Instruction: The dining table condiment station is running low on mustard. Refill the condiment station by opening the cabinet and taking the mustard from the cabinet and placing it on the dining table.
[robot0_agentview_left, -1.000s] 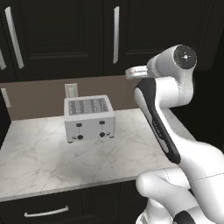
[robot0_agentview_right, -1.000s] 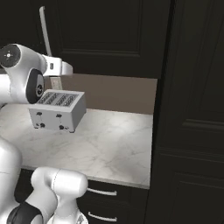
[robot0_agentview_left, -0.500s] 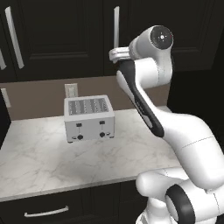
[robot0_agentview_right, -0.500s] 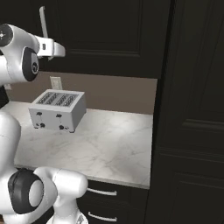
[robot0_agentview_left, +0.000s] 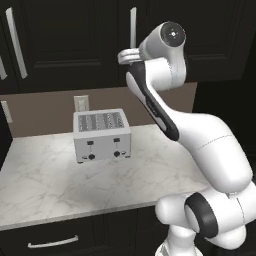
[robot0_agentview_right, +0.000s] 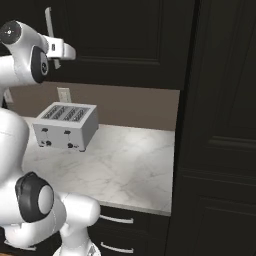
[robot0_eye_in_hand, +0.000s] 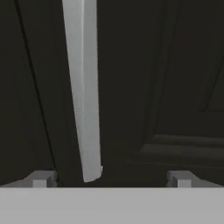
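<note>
Cabinet (robot0_agentview_left: 75, 45): black upper wall unit above the counter, raised-panel door shut; the task's first step is not yet done.
Counter (robot0_agentview_left: 60, 185): marble top below the cabinet, silver toaster (robot0_agentview_left: 102, 135) standing toward the far wall, well under the arm's working height.
Arm (robot0_agentview_left: 160, 100): raised from the near right, wrist up at the cabinet door.
Handle (robot0_eye_in_hand: 83, 87): long vertical silver bar; in the hand view its lower end sits between the two fingertips but left of centre, and slightly tilted in that view.
Gripper (robot0_eye_in_hand: 109, 178): jaws spread wide, holding nothing, close in front of the door.
Mustard: not visible; presumably behind the shut door, so its place on the shelf cannot be told.
Risk 1: off-centre approach — one finger may strike the bar or the panel before the jaws close.
Risk 2: grasp falls near the bar's bottom tip — the grip could slip off when pulling.
Risk 3: door swinging toward the wrist — the arm may block its arc.
</note>
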